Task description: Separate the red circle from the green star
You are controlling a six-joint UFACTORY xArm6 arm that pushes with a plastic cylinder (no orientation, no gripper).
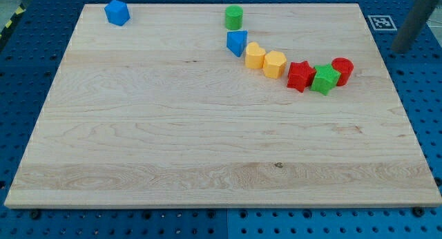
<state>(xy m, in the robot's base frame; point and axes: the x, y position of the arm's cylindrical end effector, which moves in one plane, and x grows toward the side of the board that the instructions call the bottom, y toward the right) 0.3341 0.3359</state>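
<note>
The red circle sits at the right end of a curved row of blocks, touching the green star on its lower left. A red star touches the green star's left side. A dark rod comes in at the view's top right. My tip is off the wooden board, over the blue pegboard, up and to the right of the red circle and apart from every block.
Two yellow blocks and a blue triangle continue the row up and to the left. A green cylinder stands near the top edge. A blue cube sits at the top left corner.
</note>
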